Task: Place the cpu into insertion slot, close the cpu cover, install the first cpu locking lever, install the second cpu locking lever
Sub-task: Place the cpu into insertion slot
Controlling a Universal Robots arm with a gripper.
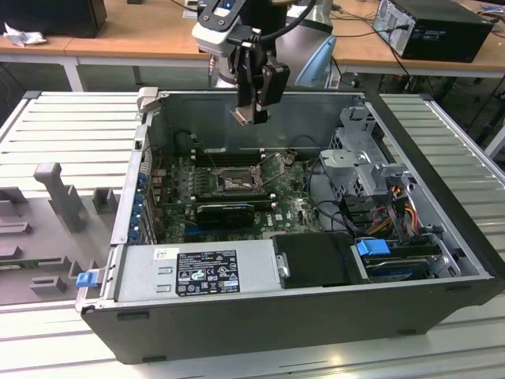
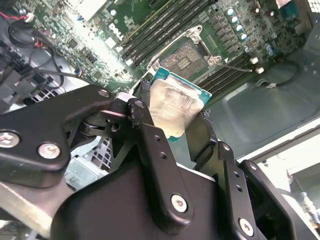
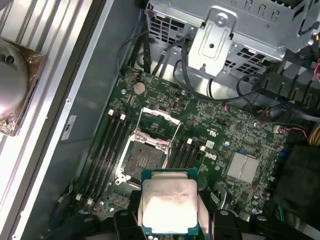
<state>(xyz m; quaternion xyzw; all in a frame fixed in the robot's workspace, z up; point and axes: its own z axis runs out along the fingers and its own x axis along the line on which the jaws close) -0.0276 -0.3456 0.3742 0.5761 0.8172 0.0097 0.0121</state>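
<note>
**Fig.** We see the open computer case [image 1: 276, 324] with the green motherboard [image 1: 293, 209] at its bottom. The label [image 1: 207, 272] on the power supply [image 1: 256, 254] carries print that we leave unread. Above the board hangs the gripper [image 1: 251, 117], its fingers [image 2: 150, 145] pinching the cpu [image 3: 169, 202] by opposite edges. The cpu cover [image 3: 161, 113] is swung open, and the insertion slot [image 3: 142, 160] lies bare. We judge the first step in hand: placing calls for squaring chip with socket.

Place: robotics lab or workshop | Signs: opened computer case [image 1: 316, 316] on slatted metal bench [image 1: 63, 126], wooden desks [image 1: 150, 31], another computer [image 1: 434, 28] behind
</note>
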